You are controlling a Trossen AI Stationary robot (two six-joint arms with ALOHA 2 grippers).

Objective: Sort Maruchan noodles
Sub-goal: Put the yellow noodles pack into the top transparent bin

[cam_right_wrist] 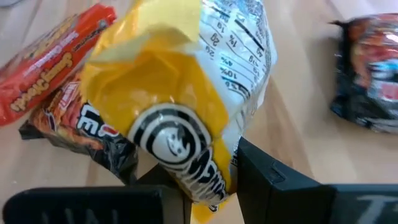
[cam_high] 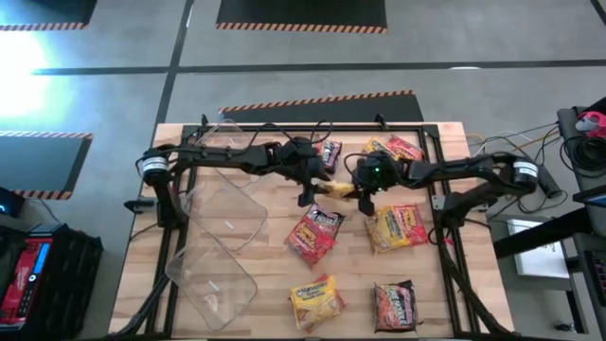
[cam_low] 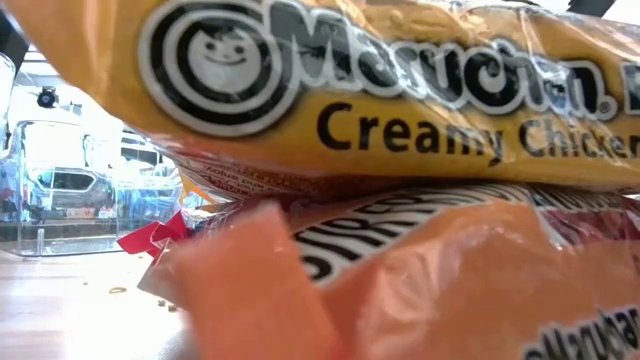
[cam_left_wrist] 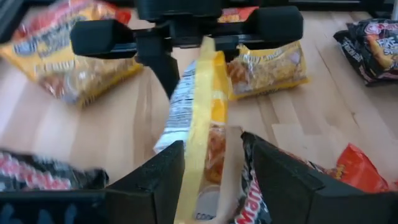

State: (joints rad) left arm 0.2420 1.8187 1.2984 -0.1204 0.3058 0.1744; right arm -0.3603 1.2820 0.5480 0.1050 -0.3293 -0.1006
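Observation:
A yellow Maruchan noodle packet (cam_high: 336, 188) hangs over the middle of the table between my two grippers. My right gripper (cam_high: 361, 194) is shut on one end of it. My left gripper (cam_left_wrist: 214, 149) stands open with its fingers on either side of the packet's other end. Other packets lie flat on the wood: an orange one (cam_high: 316, 233), yellow ones (cam_high: 398, 227) (cam_high: 317, 299), a dark one (cam_high: 395, 304), and more at the far edge (cam_high: 393, 149). My right gripper pinches the yellow packet's logo end (cam_right_wrist: 186, 163) between its two fingers, coming from the table's right and slanting down. The packet stands on edge, lifted clear of the table. My left gripper: I cannot tell whether a finger (cam_left_wrist: 166, 171) touches the packet's side.
Two clear plastic bins (cam_high: 225, 201) (cam_high: 210, 277) lie at the table's left. A dark packet (cam_high: 329, 153) sits just behind my left gripper. In the low view a yellow packet (cam_low: 400, 90) and an orange one (cam_low: 450, 280) fill most of the picture.

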